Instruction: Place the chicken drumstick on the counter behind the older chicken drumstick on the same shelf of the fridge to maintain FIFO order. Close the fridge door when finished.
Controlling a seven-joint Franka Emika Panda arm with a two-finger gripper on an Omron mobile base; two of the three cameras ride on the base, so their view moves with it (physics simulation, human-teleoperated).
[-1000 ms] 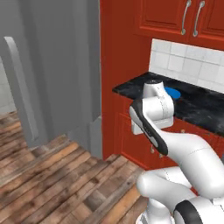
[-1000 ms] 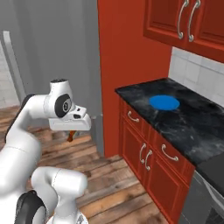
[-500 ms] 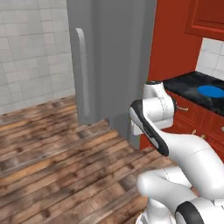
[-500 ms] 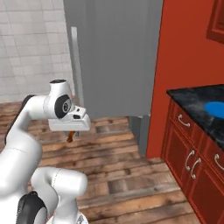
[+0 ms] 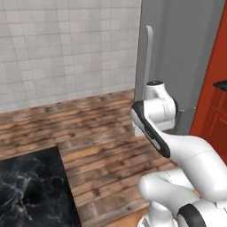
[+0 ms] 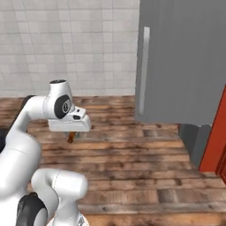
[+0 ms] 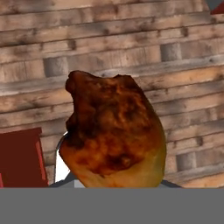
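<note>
Drumstick first: I hold the chicken drumstick tight in my pincer, with the jaws closed on it. In my hand view it sits big and close, orange-brown with a dark, bumpy meaty end, and the brown wooden floor lies under it. A bit of red cabinet shows at about 8 o'clock there.

In the right base view the drumstick hangs as a small brown bit under my white hand, out over the floor. The tall grey fridge door stands at about 2 o'clock, well apart from my hand. Its long bar handle runs up and down near its left edge.

In the left base view the door handle stands up at 12 o'clock, above my arm. A black marble counter with thin white lines lies at 8 o'clock. A white tiled wall stands behind the floor.
</note>
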